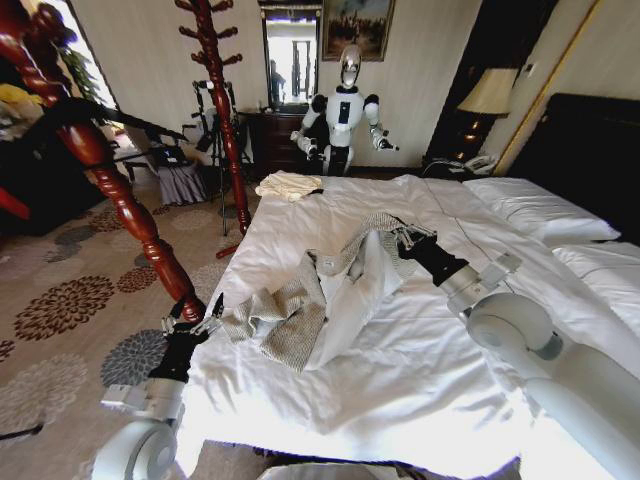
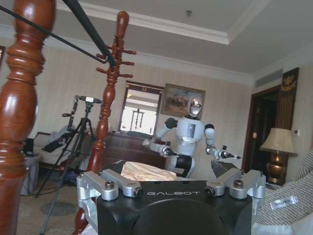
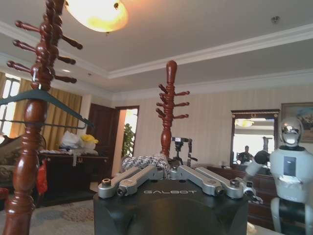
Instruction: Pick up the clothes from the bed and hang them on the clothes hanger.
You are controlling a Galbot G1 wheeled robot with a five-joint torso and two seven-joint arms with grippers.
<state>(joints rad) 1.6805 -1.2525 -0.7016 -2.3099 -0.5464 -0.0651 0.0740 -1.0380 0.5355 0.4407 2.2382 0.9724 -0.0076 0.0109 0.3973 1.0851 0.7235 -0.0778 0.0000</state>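
Jacket (image 1: 330,290) pinched in right pincer (image 1: 405,238)

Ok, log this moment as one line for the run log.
stage: grasp | right gripper: shut on jacket | left gripper: open, at jacket's sleeve by bed edge | hanger: on coat stand, bare

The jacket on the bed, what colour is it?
Grey-beige herringbone weave with white lining; the jacket shows best in the head view.

Your left claw (image 1: 205,318) sits low at the near left, fingers spread. Your right claw (image 1: 408,237) reaches farther in, pinched closed on fabric.
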